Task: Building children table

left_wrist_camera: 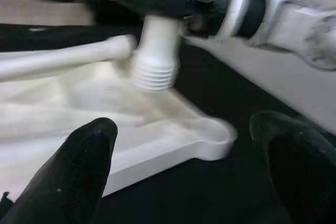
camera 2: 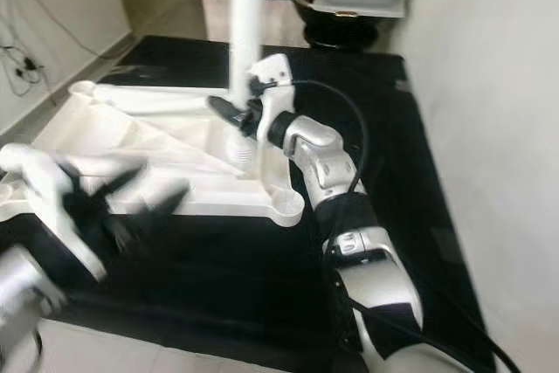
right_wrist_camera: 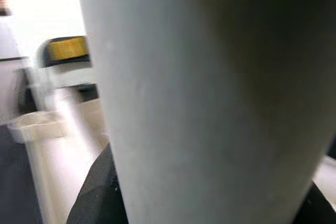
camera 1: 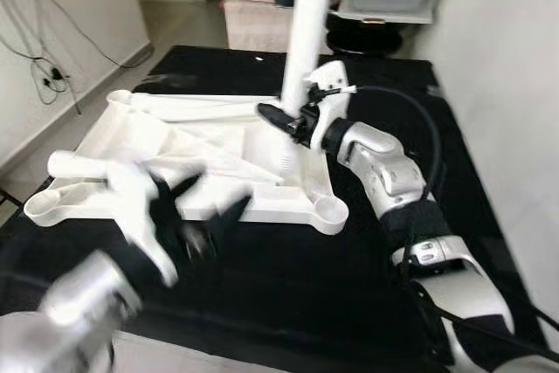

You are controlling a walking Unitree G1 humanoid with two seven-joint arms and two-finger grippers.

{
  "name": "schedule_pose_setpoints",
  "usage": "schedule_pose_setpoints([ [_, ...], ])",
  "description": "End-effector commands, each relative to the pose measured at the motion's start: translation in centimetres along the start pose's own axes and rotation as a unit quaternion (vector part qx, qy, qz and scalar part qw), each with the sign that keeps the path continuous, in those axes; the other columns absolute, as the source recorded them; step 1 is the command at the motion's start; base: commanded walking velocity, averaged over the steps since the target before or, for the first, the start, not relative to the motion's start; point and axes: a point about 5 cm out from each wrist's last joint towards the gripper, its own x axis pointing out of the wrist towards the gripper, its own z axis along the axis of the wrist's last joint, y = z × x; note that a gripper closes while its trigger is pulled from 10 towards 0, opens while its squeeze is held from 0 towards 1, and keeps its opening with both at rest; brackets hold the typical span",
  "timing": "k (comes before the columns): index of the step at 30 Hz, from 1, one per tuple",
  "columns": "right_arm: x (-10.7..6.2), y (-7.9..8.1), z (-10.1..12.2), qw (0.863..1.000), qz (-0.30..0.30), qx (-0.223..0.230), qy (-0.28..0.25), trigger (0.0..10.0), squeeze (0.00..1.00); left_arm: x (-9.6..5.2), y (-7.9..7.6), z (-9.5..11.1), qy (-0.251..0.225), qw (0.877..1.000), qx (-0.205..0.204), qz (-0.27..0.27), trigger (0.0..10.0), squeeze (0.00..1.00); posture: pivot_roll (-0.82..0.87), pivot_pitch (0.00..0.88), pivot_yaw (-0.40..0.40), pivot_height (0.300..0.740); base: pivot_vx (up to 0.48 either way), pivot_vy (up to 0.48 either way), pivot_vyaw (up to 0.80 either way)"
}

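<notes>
Starting on the left: the left gripper (camera 1: 188, 216) is hovering well above the black counter (camera 1: 288, 277), just in front of the near edge of the white tabletop (camera 1: 218, 159), which lies upside down with its corner sockets facing up. It's blurry in the head views, but its fingers (left_wrist_camera: 79, 166) are clearly spread wide with nothing between them. One loose leg (camera 1: 201, 104) lies flat along the far side of the tabletop, long axis running left-right, and another white piece near the left corner is too smeared to call.

Moving right, the right gripper (camera 1: 293, 120) has its fingers pinching a white table leg (camera 1: 307, 24) low on the tube. That leg stands basically upright, long axis vertical, ribbed threaded end (left_wrist_camera: 155, 72) pointing down. From the left wrist view the threaded end looks like it's hanging just above the tabletop, near the right front corner socket (camera 1: 330, 209) but not in it yet, though I can't say for sure.

Handling-wise, my guess is it's hollow moulded plastic: light, stiff, smooth, so a bit slippery when twisted. Gripping low near the threads seems right, since it keeps the tip steady. The tabletop probably slides easily on that cloth, so the free left gripper bracing an edge would help.
</notes>
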Motion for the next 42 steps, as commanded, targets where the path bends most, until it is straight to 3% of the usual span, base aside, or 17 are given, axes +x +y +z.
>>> schedule_pose_setpoints([
  [1, -0.3, 0.3, 0.3, 0.998, 0.055, 0.0, -0.008, 10.0, 0.0, -0.7, -1.0, -1.5, 0.041, 0.999, 0.008, 0.007, 10.0, 0.0, 0.08, 0.232, 0.003, 0.74, 0.0, 0.0, 0.0],
  [3, -1.1, -0.1, 0.3, 0.996, 0.086, 0.01, -0.013, 10.0, 0.0, -1.4, -1.6, -2.4, 0.057, 0.998, 0.008, 0.026, 10.0, 0.0, 0.09, 0.254, 0.009, 0.74, 0.0, 0.0, 0.0],
  [4, -2.7, -0.9, 0.4, 0.991, 0.129, 0.011, -0.03, 10.0, 0.0, -2.3, -1.7, -3.2, 0.082, 0.99, 0.07, 0.091, 10.0, 0.0, 0.09, 0.276, 0.018, 0.74, 0.0, 0.0, 0.0],
  [6, -3.5, -1.1, 0.5, 0.989, 0.147, 0.009, -0.034, 10.0, 0.0, -2.7, -1.9, -3.3, 0.084, 0.988, 0.084, 0.102, 10.0, 0.0, 0.09, 0.293, 0.028, 0.74, 0.0, 0.0, 0.0],
  [9, -4.0, -1.3, 0.6, 0.987, 0.158, 0.006, -0.036, 10.0, 0.0, -3.0, -2.1, -3.2, 0.085, 0.987, 0.091, 0.105, 10.0, 0.0, 0.09, 0.298, 0.03, 0.74, 0.0, 0.0, 0.0],
  [11, -5.3, -2.3, 0.8, 0.986, 0.166, -0.026, -0.017, 10.0, 0.0, -3.8, -2.4, -3.0, 0.08, 0.981, 0.096, 0.15, 10.0, 0.0, 0.09, 0.326, 0.046, 0.74, 0.0, 0.0, 0.0],
  [12, -6.0, -3.5, 1.5, 0.99, 0.136, -0.042, -0.013, 10.0, 0.0, -4.3, -2.7, -2.8, 0.081, 0.977, 0.102, 0.169, 10.0, 0.0, 0.09, 0.343, 0.052, 0.74, 0.0, 0.0, 0.0],
  [17, -7.2, -4.4, 3.3, 0.99, 0.131, -0.033, -0.042, 10.0, 0.0, -4.6, -3.4, -2.7, 0.085, 0.976, 0.121, 0.158, 10.0, 0.0, 0.09, 0.358, 0.066, 0.74, 0.0, 0.0, 0.0],
  [20, -8.3, -4.4, 4.9, 0.984, 0.163, -0.025, -0.07, 10.0, 0.0, -4.9, -3.8, -2.8, 0.086, 0.975, 0.124, 0.161, 10.0, 0.0, 0.09, 0.36, 0.069, 0.74, 0.0, 0.0, -0.8],
  [26, -9.8, -3.1, 6.7, 0.967, 0.233, -0.041, -0.093, 10.0, 0.0, -5.1, -4.2, -2.9, 0.084, 0.974, 0.13, 0.163, 10.0, 0.0, 0.09, 0.367, 0.079, 0.74, 0.0, 0.0, -0.5],
  [30, -10.1, -1.0, 7.1, 0.945, 0.311, -0.069, -0.073, 10.0, 0.0, -5.0, -4.3, -2.8, 0.082, 0.973, 0.141, 0.164, 10.0, 0.0, 0.08, 0.367, 0.077, 0.74, 0.0, 0.0, 0.0],
  [36, -9.8, 0.2, 6.7, 0.933, 0.344, -0.096, -0.039, 10.0, 0.0, -4.9, -4.4, -2.8, 0.078, 0.972, 0.149, 0.163, 10.0, 0.0, 0.08, 0.368, 0.073, 0.74, 0.0, 0.0, 0.0],
  [38, -9.8, 0.5, 6.3, 0.929, 0.354, -0.106, -0.022, 10.0, 0.0, -4.8, -4.3, -2.7, 0.076, 0.972, 0.152, 0.163, 10.0, 0.0, 0.08, 0.37, 0.071, 0.74, 0.0, 0.0, 0.0],
  [39, -9.8, 1.2, 5.2, 0.921, 0.369, -0.122, 0.018, 10.0, 0.0, -4.7, -4.3, -2.7, 0.074, 0.971, 0.158, 0.162, 10.0, 0.0, 0.07, 0.372, 0.071, 0.74, 0.0, 0.0, 0.0],
  [42, -9.7, 1.4, 4.9, 0.919, 0.372, -0.126, 0.029, 10.0, 0.0, -4.6, -4.3, -2.7, 0.073, 0.971, 0.16, 0.162, 10.0, 0.0, 0.07, 0.372, 0.071, 0.74, 0.0, 0.0, 0.0],
])
